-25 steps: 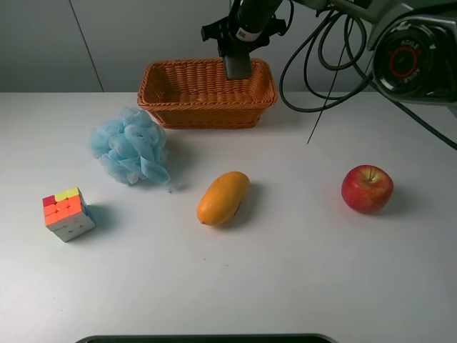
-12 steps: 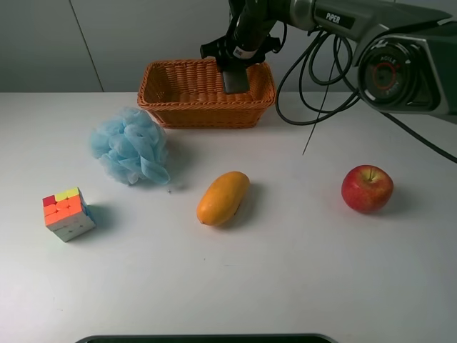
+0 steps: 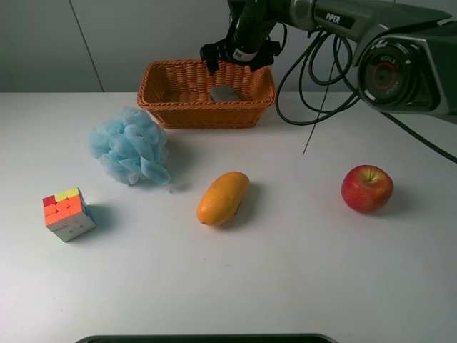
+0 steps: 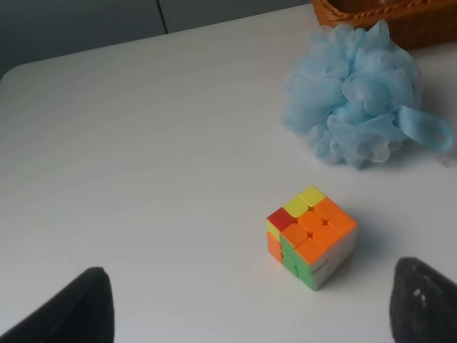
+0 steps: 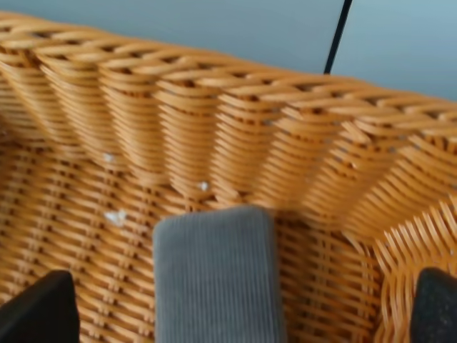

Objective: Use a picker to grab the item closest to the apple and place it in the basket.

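A red apple [image 3: 367,189] sits on the white table at the right. An orange wicker basket [image 3: 207,108] stands at the back. A grey rectangular block [image 3: 225,93] lies flat on the basket's floor; it also shows in the right wrist view [image 5: 214,279], free between the spread fingertips. My right gripper [image 3: 238,60] hangs open just above the basket, over the block, and holds nothing; it also shows in the right wrist view [image 5: 235,314]. My left gripper [image 4: 246,314] is open and empty over the table's left side; it is out of the exterior view.
A yellow-orange mango [image 3: 223,198] lies mid-table. A blue bath pouf [image 3: 130,146] sits left of the basket, and a colourful puzzle cube [image 3: 68,214] at the far left; both show in the left wrist view, pouf [image 4: 353,114] and cube [image 4: 311,234]. Black cables [image 3: 314,71] hang at the back right.
The right gripper held the grey block above the basket. It has opened, and the block has dropped onto the basket's floor. The left arm has not moved.
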